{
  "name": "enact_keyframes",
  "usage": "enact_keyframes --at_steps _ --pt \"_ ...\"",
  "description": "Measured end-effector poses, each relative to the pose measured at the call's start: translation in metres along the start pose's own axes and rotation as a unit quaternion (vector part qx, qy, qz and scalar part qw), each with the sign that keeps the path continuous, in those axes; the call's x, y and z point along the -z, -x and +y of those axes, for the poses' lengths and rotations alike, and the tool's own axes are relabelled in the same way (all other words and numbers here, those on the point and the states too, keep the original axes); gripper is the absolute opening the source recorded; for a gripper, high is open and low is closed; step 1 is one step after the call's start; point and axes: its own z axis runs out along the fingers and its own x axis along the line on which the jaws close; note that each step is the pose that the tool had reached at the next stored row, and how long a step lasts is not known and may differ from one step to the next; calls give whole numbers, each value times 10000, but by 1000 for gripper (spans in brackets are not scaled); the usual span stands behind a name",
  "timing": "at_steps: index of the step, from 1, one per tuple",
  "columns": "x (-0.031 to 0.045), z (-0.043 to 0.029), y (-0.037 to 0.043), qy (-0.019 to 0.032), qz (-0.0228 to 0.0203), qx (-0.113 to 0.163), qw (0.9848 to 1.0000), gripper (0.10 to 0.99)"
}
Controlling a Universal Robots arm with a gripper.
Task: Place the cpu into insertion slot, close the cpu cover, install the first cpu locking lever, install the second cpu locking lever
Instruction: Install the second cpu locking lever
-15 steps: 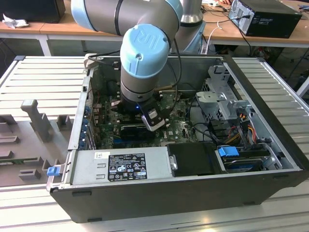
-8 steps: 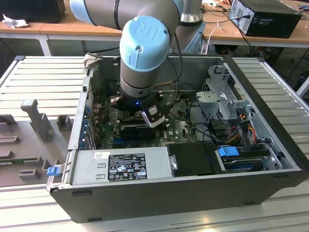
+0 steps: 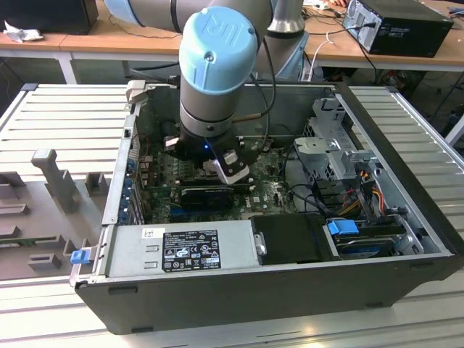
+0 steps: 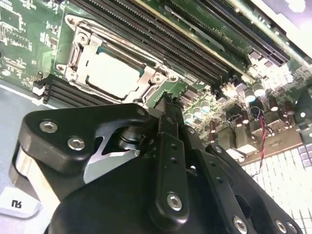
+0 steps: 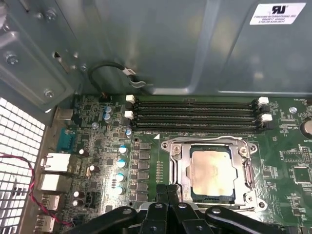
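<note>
The cpu (image 5: 210, 168) (image 4: 112, 73) lies flat in the insertion slot (image 5: 181, 187) (image 4: 73, 74), its pale beige face showing. The silvery cpu cover (image 5: 179, 163) (image 4: 83, 48) is down over it, framing the chip through its cut-out. My gripper (image 5: 168, 192) (image 4: 166, 105) is shut, its black fingers pressed together with nothing seen between them. The tips stand just beside one edge of the socket, low over the green board. In the exterior view my wrist (image 3: 210, 145) hangs inside the open computer case and hides the socket.
Long black memory slots (image 5: 195, 112) (image 4: 146, 29) run along one side of the socket, and a row of capacitors (image 5: 122, 163) stands along another. The case wall (image 5: 170, 44) rises behind. The exterior view shows a power supply (image 3: 181, 250), black card (image 3: 206, 196), drive cage (image 3: 333, 145) and cables (image 3: 362, 188).
</note>
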Motion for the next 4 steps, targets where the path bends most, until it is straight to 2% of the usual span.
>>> enact_keyframes --at_steps 4 --pt "2 1 0 0 0 0 10000 106"
